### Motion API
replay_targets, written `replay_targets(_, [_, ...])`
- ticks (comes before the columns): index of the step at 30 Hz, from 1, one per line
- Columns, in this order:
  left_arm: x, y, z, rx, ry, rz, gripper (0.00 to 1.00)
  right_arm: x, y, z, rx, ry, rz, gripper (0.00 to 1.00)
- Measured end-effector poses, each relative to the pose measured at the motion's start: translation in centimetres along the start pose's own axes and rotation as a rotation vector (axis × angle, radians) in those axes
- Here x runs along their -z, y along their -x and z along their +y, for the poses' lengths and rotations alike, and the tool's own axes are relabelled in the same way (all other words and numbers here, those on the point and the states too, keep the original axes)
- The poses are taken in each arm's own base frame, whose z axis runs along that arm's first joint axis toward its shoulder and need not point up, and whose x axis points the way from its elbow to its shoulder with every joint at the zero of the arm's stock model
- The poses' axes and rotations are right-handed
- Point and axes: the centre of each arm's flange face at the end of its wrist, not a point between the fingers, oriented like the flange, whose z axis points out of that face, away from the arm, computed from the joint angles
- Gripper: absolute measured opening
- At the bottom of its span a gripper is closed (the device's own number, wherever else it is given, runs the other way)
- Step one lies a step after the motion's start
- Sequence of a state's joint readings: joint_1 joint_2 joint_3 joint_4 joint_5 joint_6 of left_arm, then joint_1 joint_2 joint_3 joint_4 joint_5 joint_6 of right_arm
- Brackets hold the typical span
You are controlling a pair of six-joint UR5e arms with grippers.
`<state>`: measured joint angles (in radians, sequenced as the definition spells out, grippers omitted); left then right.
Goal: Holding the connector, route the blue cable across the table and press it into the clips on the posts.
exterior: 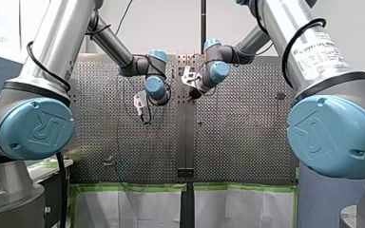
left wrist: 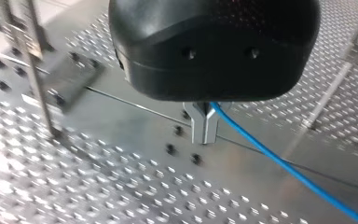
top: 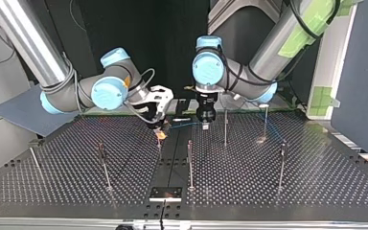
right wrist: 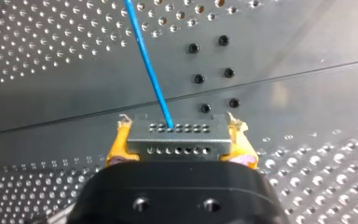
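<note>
Connector (right wrist: 177,140) pinched in tilted right tool (right wrist: 179,123); blue cable (left wrist: 284,165) pinched in vertical left tool (left wrist: 205,128).

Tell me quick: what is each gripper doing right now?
Left gripper: closed on the cable.
Right gripper: closed on the connector.

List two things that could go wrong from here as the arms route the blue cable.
1. The blue cable enters the connector at a single hole. If my left gripper, shut on the cable, pulls away from my right gripper, that joint may strain.
2. Thin posts stand near both grippers, so a sweep could hit one.
</note>
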<state>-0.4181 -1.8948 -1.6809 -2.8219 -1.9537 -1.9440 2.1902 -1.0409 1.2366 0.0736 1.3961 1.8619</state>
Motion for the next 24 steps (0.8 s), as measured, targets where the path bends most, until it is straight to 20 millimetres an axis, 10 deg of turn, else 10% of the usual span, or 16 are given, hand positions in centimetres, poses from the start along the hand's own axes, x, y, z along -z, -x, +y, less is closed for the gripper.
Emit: replay_targets(24, [5.6,10.3,-2.6,0.032,-0.088,-0.126,0.00,8.9,-7.9,-4.2,0.066,-0.031,0.114,0.00])
